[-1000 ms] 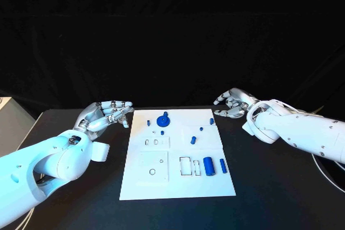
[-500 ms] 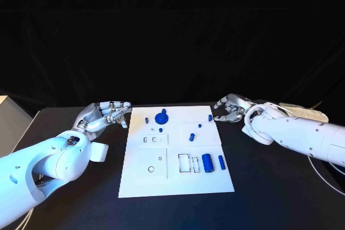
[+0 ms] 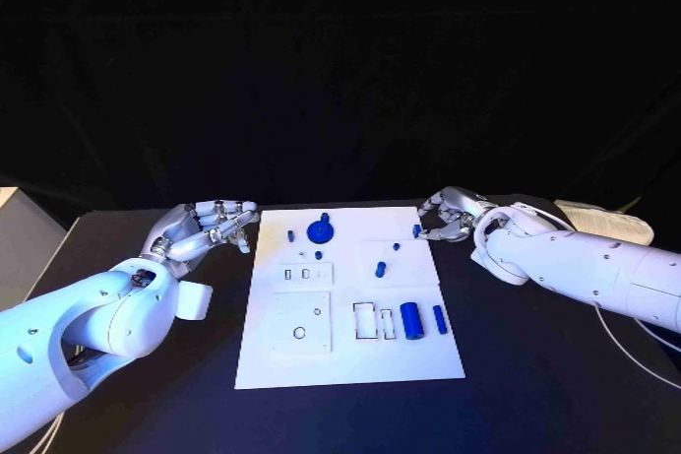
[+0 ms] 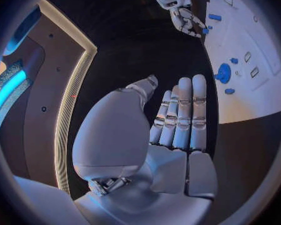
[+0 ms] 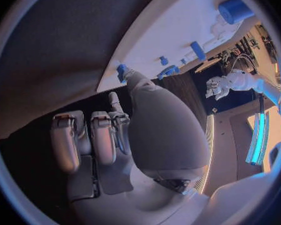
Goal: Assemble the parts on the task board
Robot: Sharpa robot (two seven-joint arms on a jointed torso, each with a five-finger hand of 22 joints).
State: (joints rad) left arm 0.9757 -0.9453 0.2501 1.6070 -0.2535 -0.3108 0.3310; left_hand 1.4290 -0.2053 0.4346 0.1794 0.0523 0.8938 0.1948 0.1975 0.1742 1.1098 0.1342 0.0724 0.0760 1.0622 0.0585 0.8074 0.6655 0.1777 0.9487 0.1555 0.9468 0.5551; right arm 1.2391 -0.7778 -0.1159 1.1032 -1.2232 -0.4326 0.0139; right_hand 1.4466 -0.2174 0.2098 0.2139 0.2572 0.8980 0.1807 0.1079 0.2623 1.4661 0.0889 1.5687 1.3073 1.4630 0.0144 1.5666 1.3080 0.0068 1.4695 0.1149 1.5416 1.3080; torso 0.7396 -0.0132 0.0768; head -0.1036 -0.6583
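The white task board lies in the middle of the black table. On it are a round blue knob, a blue peg, a thick blue cylinder and a slim blue bar. A small blue piece sits at the board's far right edge. My right hand is at that edge with its fingers half curled, and its thumb tip touches the small blue piece; nothing is gripped. My left hand hovers beside the board's far left corner, fingers partly curled and empty.
Empty slots and recesses mark the board's left and middle panels. A pale box stands off the table's left edge. A light, paper-like object lies at the far right behind my right arm.
My right hand has moved left and down to the board's right edge, reaching the small blue piece. The left hand has stayed put. The camera view shifted slightly.
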